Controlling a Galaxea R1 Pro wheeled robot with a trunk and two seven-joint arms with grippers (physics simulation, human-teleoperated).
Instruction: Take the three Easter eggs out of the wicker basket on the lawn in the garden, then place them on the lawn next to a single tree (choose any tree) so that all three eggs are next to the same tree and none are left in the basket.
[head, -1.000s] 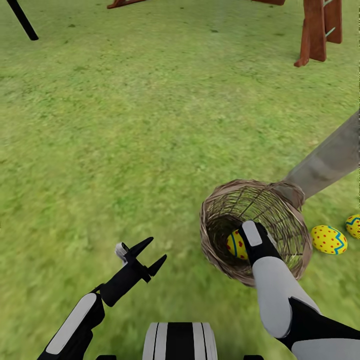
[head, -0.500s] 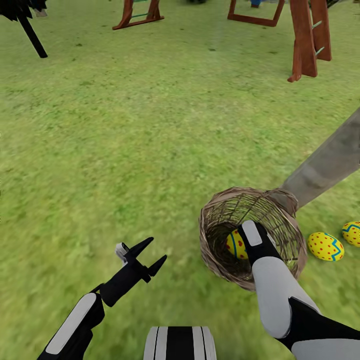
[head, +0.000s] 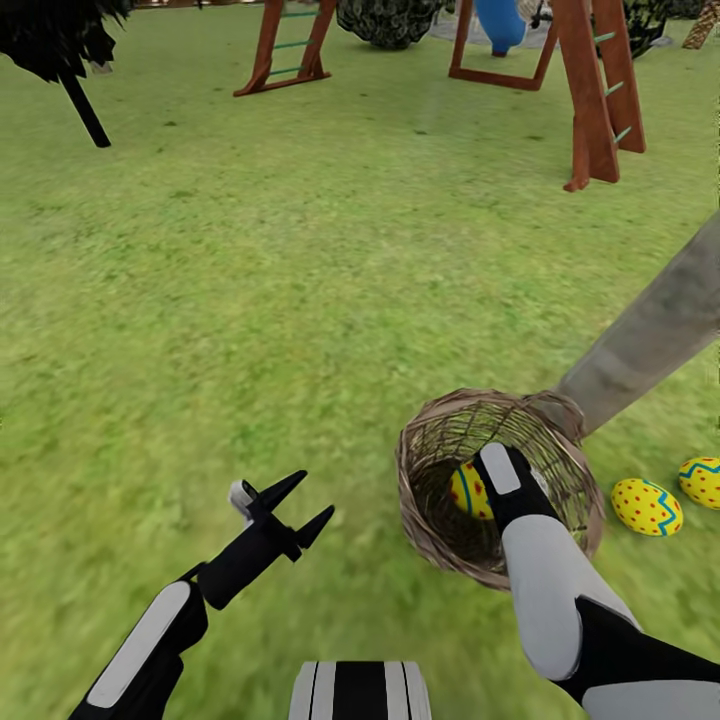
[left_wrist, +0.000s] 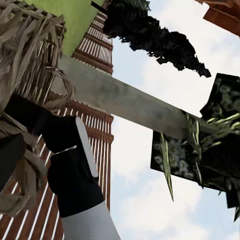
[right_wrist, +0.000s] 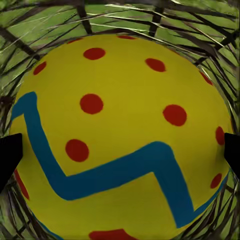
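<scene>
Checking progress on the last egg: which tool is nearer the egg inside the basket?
Right. The right tool is down inside the wicker basket, straddling the egg. The left tool hangs over the lawn beside the basket.

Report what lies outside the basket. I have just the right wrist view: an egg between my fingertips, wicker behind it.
Observer: A placed egg and a second placed egg lie on the lawn right of the wicker basket, near the foot of the tree trunk.
Operator: Give me the count inside the basket.
Observer: The head view shows one, the basket egg that your right gripper is reaching for.
Operator: Say where my other arm is.
Observer: The left gripper hangs open over the grass, left of the basket, holding nothing.
</scene>
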